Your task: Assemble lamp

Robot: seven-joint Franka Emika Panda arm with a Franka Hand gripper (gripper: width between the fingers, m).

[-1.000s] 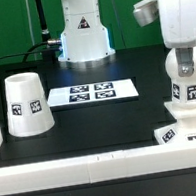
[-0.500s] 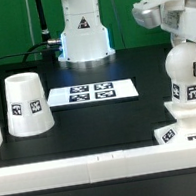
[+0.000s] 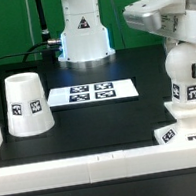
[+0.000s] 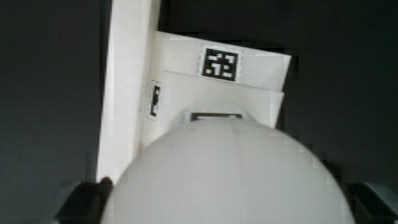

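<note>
The white bulb [image 3: 184, 74] stands upright on the flat square base [image 3: 186, 126] at the exterior view's right. My gripper [image 3: 182, 44] hangs over the bulb's round head, a finger on each side. In the wrist view the bulb's head [image 4: 222, 165] fills the space between the two dark fingers [image 4: 80, 205], with the tagged base [image 4: 231, 95] beyond it; the gripper [image 4: 222, 212] looks open. The tapered shade [image 3: 26, 104] stands alone at the exterior view's left, far from the gripper.
The marker board [image 3: 92, 92] lies flat mid-table between shade and bulb. A white rail [image 3: 96, 167] edges the table's front and also shows in the wrist view [image 4: 125, 100] beside the base. The arm's pedestal [image 3: 82, 33] stands at the back.
My hand has turned about its upright axis above the bulb and now reaches further to the exterior view's left. The bulb's tag, the base and the shade have not moved.
</note>
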